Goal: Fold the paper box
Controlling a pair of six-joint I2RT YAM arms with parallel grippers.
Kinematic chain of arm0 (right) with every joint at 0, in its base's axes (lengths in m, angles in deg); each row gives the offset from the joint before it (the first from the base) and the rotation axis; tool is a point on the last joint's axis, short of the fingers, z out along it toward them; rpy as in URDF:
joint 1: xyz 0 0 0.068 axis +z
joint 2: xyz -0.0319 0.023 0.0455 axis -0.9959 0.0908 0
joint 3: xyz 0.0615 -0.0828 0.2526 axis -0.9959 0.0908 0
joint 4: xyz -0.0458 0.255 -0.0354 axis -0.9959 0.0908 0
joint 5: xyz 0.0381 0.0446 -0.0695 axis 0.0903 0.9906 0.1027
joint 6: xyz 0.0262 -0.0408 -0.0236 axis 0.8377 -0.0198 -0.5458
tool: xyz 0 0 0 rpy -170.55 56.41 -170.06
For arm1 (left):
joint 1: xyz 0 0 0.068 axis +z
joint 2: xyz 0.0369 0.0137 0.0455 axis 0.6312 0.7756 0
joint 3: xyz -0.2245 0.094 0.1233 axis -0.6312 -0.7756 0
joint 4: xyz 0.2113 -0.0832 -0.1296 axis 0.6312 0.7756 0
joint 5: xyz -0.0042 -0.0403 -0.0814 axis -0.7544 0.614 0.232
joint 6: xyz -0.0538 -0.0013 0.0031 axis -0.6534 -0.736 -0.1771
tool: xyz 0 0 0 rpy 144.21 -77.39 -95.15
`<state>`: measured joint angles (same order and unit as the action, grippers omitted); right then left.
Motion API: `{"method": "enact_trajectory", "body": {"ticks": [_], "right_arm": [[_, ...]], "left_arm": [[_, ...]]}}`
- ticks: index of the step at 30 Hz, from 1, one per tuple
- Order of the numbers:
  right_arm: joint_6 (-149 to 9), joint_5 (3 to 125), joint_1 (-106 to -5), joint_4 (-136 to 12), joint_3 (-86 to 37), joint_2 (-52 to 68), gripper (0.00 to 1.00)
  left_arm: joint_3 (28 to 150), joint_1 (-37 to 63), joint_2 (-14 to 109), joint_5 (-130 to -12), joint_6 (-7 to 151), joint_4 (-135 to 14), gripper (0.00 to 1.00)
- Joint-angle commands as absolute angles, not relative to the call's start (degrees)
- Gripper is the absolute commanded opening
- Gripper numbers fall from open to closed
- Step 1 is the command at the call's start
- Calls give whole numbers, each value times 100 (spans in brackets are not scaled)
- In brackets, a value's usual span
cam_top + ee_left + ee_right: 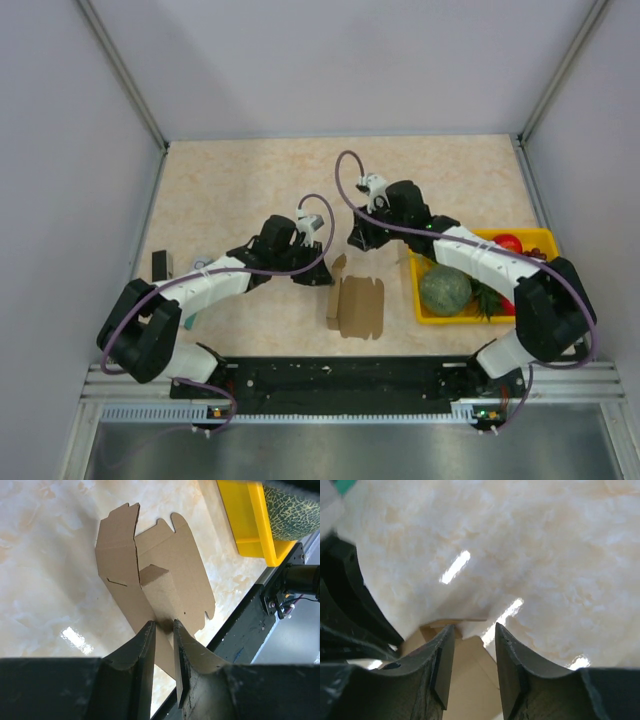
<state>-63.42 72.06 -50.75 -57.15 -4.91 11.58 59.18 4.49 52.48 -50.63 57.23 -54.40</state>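
The paper box lies as a mostly flat die-cut sheet on the desk, just left of the yellow tray. The left gripper is clamped on one raised flap. The right gripper hovers above the sheet's far edge, narrowly parted and holding nothing.

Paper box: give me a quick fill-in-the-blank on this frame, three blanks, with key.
1. The left gripper pinches a raised flap of the paper box, a brown ____ sheet.
2. The right gripper hovers over the table holding ____.
3. The green melon sits in a ____ tray.
Missing words: cardboard; nothing; yellow.
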Motion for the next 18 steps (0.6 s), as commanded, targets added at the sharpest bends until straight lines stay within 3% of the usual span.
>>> {"method": "enact_trajectory", "body": {"ticks": [1, 6, 18], "right_arm": [[-9034, 8492, -5095, -4655, -765, 1403, 37], [-10273, 8906, -5095, -4593, -792, 1684, 37], [-10837, 8749, -4990, -5753, -633, 1720, 43]], "left_arm": [[6095, 416, 5239, -5209, 5903, -5337, 25], [6156, 416, 5283, -5165, 5947, -5302, 25], [6121, 399, 5318, -5095, 5903, -5390, 25]]}}
